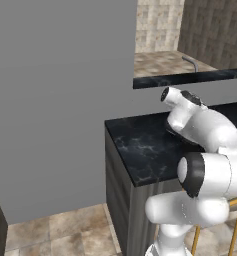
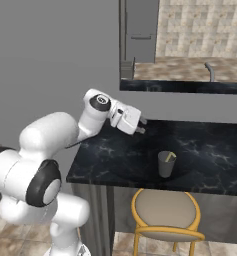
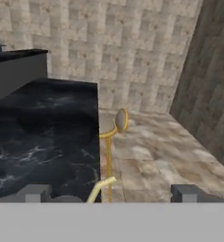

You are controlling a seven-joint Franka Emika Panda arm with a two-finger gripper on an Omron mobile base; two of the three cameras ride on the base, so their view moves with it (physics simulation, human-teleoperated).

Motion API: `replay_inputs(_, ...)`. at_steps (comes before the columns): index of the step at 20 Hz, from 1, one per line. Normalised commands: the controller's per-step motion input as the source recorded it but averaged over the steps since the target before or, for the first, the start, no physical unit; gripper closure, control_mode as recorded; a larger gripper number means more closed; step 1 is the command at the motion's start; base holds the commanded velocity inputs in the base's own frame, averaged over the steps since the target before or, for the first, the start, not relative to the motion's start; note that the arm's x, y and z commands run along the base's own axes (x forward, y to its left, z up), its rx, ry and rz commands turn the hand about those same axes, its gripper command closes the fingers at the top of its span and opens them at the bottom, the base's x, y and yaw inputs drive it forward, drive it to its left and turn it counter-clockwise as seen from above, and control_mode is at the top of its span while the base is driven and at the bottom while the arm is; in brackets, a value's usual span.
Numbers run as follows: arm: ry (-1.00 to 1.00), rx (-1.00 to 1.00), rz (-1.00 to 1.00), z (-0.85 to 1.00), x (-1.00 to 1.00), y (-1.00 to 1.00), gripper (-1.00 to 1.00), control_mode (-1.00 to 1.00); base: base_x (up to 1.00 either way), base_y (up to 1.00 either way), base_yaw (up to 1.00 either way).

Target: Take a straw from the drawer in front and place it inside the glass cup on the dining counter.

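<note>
A grey glass cup (image 2: 165, 166) stands upright on the black marbled dining counter (image 2: 210, 165), with a pale yellow straw (image 2: 171, 156) leaning inside it. My gripper (image 2: 140, 126) hangs above the counter, up and to the left of the cup, clear of it. In the hand view the gripper (image 3: 111, 194) is open, its two fingertips (image 3: 35, 193) far apart with nothing held between them. The straw's top end (image 3: 101, 185) shows between them in the picture, over the counter's edge. The drawer is out of view.
A yellow-framed chair (image 2: 165, 215) is tucked under the counter below the cup; a second one (image 3: 119, 120) stands further along. A grey wall (image 1: 55, 100) rises to the left. A higher black ledge (image 2: 180, 86) with a tap (image 2: 209, 70) runs behind.
</note>
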Motion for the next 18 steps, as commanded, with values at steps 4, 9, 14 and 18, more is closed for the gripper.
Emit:
replay_inputs(4,0.16,0.3,0.05,0.6,-0.42,0.72,-1.0,-1.0,0.0,0.0,0.0)
replay_inputs(9,0.07,0.29,0.11,0.33,-0.38,0.72,-1.0,-1.0,0.0,0.0,0.0)
replay_inputs(14,0.0,0.17,0.22,-0.02,-0.25,0.88,-1.0,-1.0,0.0,0.0,0.0)
replay_inputs(18,-0.02,0.06,0.3,-0.04,-0.16,0.96,-1.0,-1.0,0.0,0.0,0.0)
